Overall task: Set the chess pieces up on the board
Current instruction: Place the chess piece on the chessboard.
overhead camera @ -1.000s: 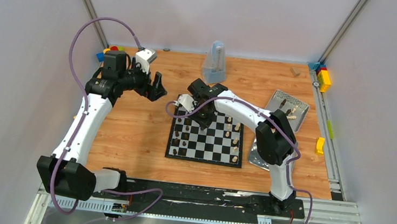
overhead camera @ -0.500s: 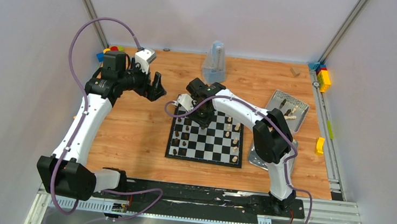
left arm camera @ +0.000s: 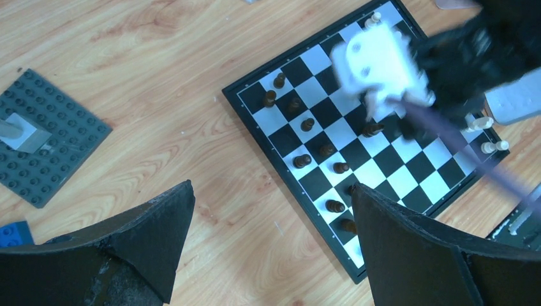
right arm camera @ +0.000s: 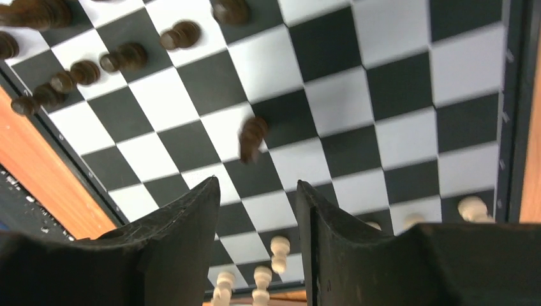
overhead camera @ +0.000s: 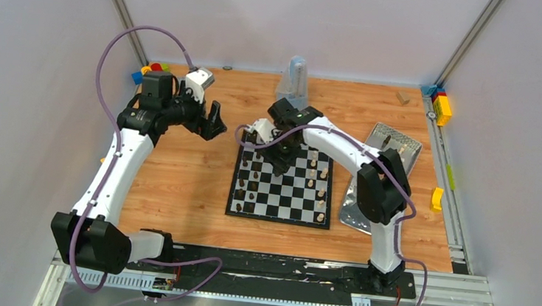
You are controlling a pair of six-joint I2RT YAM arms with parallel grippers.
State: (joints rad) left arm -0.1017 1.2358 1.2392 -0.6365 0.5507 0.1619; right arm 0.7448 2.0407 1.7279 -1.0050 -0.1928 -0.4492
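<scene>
Baseplate (left arm camera: 44,137) beside board (left arm camera: 418,185), left-wrist view only

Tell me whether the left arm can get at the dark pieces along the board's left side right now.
Probably yes: the open left gripper hovers beside the board, nothing between it and those dark pieces.

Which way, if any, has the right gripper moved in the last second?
Yes: the right gripper has shifted slightly upward.
</scene>
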